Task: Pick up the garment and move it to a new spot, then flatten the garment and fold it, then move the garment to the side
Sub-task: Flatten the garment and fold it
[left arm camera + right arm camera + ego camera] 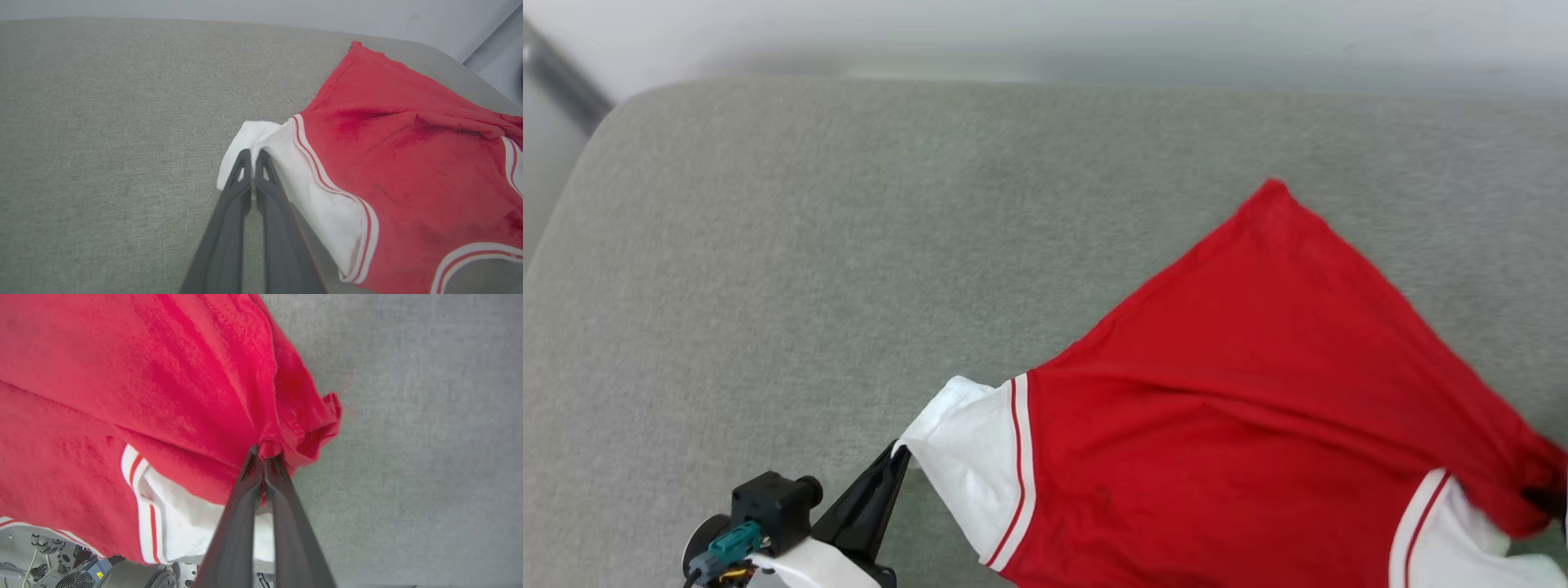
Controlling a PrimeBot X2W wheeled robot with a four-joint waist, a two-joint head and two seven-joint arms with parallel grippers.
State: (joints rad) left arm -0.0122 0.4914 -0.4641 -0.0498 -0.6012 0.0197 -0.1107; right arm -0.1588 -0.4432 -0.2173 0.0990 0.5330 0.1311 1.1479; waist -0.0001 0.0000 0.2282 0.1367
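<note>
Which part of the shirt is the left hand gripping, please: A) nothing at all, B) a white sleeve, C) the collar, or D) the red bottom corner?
B: the left hand is pinched shut on the edge of the white sleeve of the shirt.

Open cushion (809,269) left of the garment (1258,392), wall (1045,33) behind

No lettering is readable; a small yellow label (100,575) beside a fan grille (75,580) is too tiny to make out.
</note>
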